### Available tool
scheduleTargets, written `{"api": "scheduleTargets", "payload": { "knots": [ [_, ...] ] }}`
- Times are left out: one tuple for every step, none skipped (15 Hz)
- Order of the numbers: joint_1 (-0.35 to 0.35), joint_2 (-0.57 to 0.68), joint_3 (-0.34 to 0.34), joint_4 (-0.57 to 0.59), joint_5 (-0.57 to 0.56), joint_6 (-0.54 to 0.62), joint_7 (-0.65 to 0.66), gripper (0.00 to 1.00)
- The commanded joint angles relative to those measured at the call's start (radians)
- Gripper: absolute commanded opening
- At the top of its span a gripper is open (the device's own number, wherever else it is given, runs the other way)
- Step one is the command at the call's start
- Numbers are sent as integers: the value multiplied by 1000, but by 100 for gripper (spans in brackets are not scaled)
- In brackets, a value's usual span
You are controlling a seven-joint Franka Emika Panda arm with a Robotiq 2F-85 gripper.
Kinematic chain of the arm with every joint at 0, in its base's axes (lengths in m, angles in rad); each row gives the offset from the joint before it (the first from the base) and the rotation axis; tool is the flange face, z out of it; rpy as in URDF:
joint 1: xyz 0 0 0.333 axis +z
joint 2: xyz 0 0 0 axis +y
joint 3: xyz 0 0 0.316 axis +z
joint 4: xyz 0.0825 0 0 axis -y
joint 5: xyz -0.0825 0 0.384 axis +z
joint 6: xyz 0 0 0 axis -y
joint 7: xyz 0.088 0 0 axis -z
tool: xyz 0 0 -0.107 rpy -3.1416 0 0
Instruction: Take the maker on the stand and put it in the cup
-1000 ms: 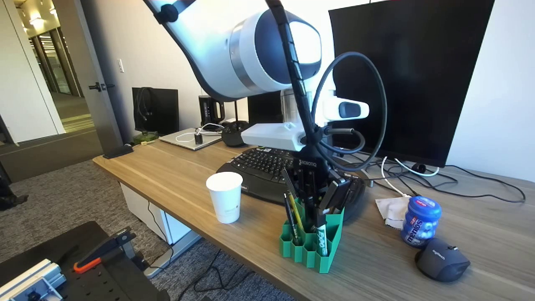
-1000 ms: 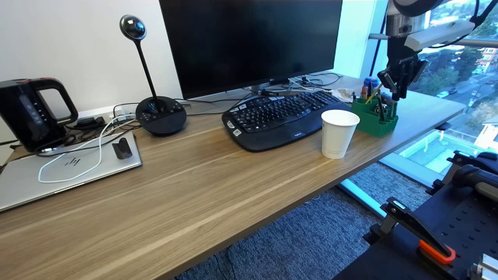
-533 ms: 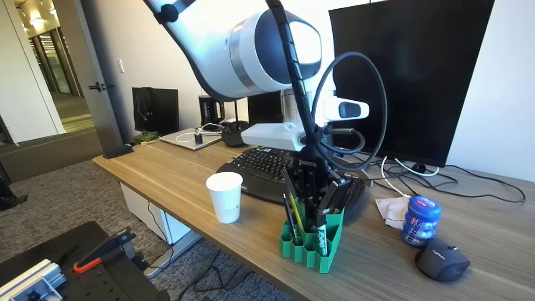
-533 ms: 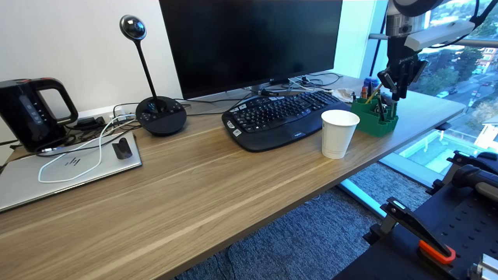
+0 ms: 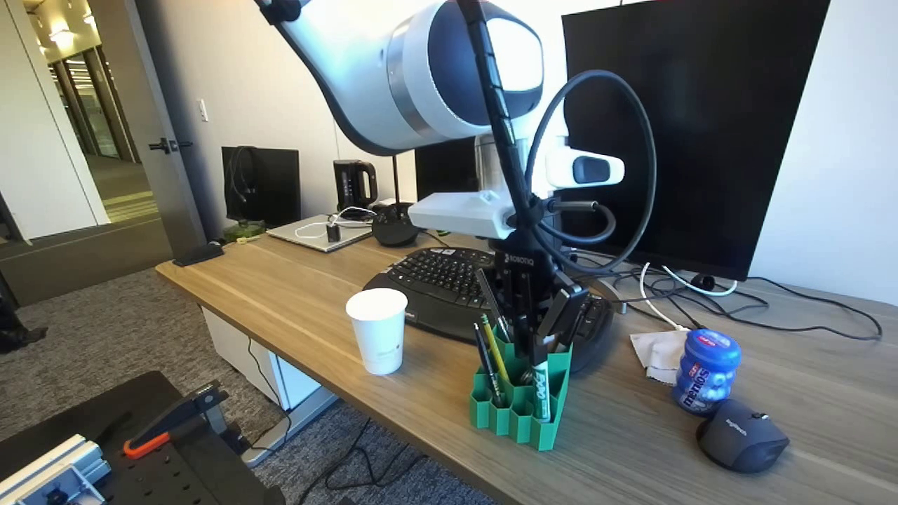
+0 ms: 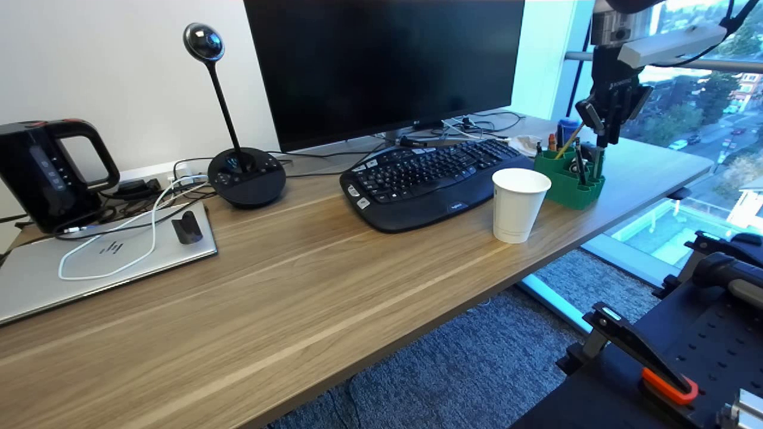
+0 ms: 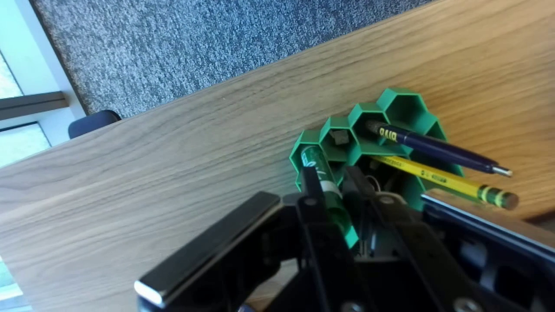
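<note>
Long wood-grain worktop (image 6: 298,286) here, set along a pale wall (image 6: 131,59), speckled grey carpet (image 5: 91,322) below, a broad window (image 6: 709,113) past one end. In an exterior view a grey door (image 5: 139,105) stands open onto a lit corridor (image 5: 91,119). Busy surface, this: a wide black monitor (image 6: 387,71), a curved black keyboard (image 6: 441,202) before it, a flat silver laptop (image 6: 107,262) farther along with a black plastic kettle (image 6: 42,173) near its back edge. Elsewhere, a blue plastic jar labelled Mentos (image 5: 708,372) stands just beside a dark grey mouse (image 5: 742,435).

And right in the thick of it, the black two-fingered tool (image 7: 331,175)! It points down at the blocky green plastic pen holder (image 5: 501,421), its fingers pressed in on a slim green marker (image 7: 318,162), pinching it by the upper part. The marker stands nearly upright in both exterior views, its lower end inside the end slot of a row. In other slots lean a dark blue pen (image 7: 438,147) and a yellow pencil (image 7: 433,174). The small white tapered cup (image 5: 379,337) stands upright on the worktop near the holder, bare wood between the two, well apart from the tool.
</note>
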Motion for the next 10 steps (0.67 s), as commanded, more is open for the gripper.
{"api": "scheduleTargets", "payload": {
  "knots": [
    [-27,-49,30,9,53,-43,-49,5],
    [-29,-59,33,10,64,-46,-57,5],
    [-32,-68,36,13,78,-52,-65,5],
    [-33,-75,37,16,86,-58,-71,5],
    [-35,-84,40,19,99,-64,-78,5],
    [-36,-92,42,22,110,-72,-84,5],
    [-36,-101,44,22,116,-77,-89,5],
    [-37,-108,45,22,121,-81,-91,5],
    [-37,-117,47,22,127,-85,-95,5],
    [-39,-126,49,20,131,-85,-100,5]
  ]
}}
